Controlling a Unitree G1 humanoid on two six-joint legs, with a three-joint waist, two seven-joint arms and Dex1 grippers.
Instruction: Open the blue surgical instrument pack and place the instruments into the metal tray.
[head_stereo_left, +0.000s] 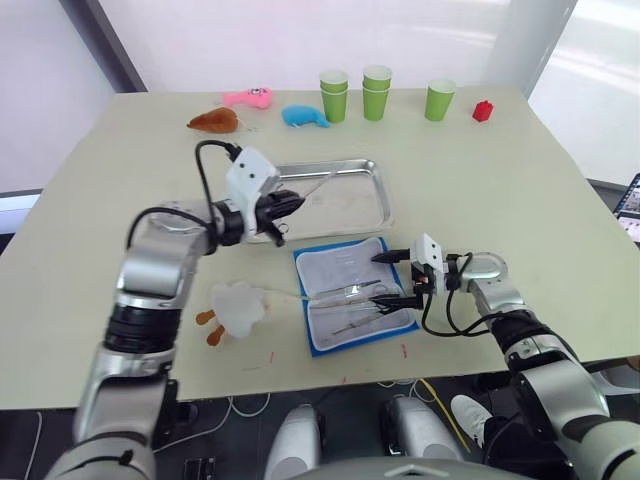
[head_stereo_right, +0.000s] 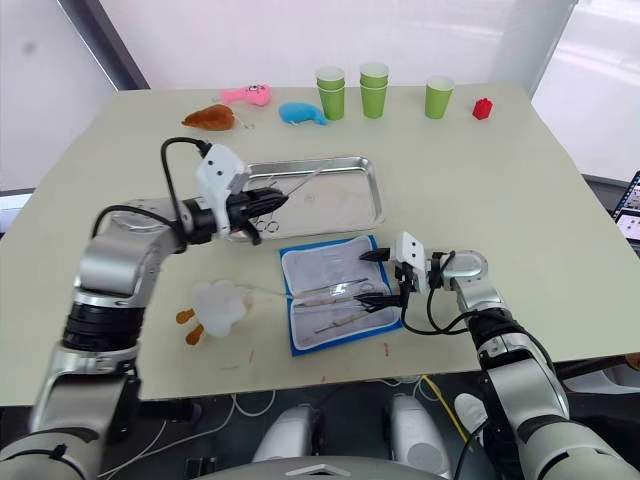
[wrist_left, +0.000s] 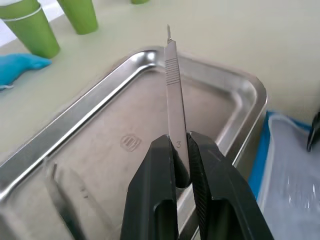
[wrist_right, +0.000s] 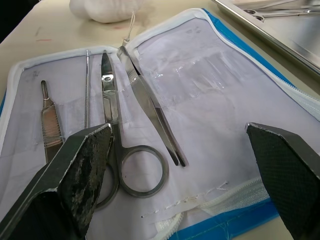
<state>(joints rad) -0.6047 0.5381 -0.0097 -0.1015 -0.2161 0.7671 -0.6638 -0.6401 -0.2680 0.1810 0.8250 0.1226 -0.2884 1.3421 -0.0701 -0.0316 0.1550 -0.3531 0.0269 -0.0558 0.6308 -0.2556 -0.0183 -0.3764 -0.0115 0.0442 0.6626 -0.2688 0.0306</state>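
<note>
Our left tool (wrist_left: 181, 165) is pinching a flat silver scalpel handle (wrist_left: 175, 95) marked with a 3, holding it over the metal tray (head_stereo_left: 372, 172), which sits on the table (head_stereo_left: 520, 190) just beyond the blue surgical instrument pack (head_stereo_left: 352, 296). Our right tool (wrist_right: 180, 165) hangs with its fingers spread wide low over the right side of the pack, touching nothing.

The pack lies open and flat, pale lining up, its far edge just beside the tray's near rim. From the right wrist view we see what remains in its sleeves: ring-handled scissors (wrist_right: 117, 145), tweezers (wrist_right: 150, 112) beside them, a thin probe (wrist_right: 86, 87) and a short flat handle (wrist_right: 49, 122). The head views show these merely as thin silver lines.

The left wrist view shows another silver instrument (wrist_left: 62, 200) already lying in the tray's near corner, and the right wrist view catches more metal in the tray at its upper edge.

Around the work area, a white plush toy (head_stereo_left: 238, 307) lies on the table to the left of the pack, close to its edge. Along the far side stand green paper cups (head_stereo_left: 376, 92), with a blue plush (head_stereo_left: 303, 117), a pink plush (head_stereo_left: 248, 97), a brown plush (head_stereo_left: 214, 121) and a small red object (head_stereo_left: 482, 111). All of these sit well apart from the tray and pack, and nothing lies between pack and tray.
</note>
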